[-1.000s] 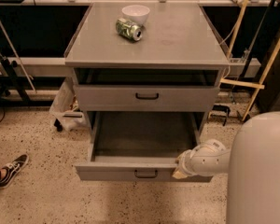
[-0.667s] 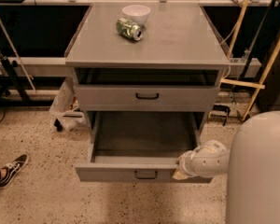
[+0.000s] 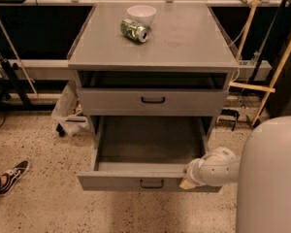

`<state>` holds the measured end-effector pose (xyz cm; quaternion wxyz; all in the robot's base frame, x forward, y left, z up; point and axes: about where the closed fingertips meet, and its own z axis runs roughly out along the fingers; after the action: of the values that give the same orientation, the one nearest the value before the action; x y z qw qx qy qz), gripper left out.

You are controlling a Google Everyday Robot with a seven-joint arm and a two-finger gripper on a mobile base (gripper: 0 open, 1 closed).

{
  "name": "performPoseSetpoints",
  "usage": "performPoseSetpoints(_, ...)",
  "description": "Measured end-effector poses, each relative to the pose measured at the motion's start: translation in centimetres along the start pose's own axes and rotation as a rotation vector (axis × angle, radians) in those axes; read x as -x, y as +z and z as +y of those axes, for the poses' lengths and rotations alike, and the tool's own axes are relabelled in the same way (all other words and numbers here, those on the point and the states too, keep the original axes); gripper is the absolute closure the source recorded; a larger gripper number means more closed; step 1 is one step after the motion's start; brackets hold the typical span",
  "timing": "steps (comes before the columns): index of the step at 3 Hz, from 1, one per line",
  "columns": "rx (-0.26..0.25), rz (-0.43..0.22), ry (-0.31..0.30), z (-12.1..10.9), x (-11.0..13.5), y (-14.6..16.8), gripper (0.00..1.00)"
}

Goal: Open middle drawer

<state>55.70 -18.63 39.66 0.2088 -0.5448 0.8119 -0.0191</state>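
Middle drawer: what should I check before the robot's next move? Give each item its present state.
1. The middle drawer is pulled well out and its inside shows: ok.
2. The tool is at the drawer's front right edge, to the right of the black handle: ok.
3. The tool's hold on the drawer front: cannot tell.
4. The upper drawer is partly open: ok.
5. The can lies beside the bowl on the cabinet top, back from the front edge: ok.
6. The shoe on the floor at left is clear of the drawer: ok.
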Motion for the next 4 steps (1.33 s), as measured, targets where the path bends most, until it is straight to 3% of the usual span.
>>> performPoseSetpoints(4,0.015,0.012,0.024,0.9,-0.5,-0.4,1.00)
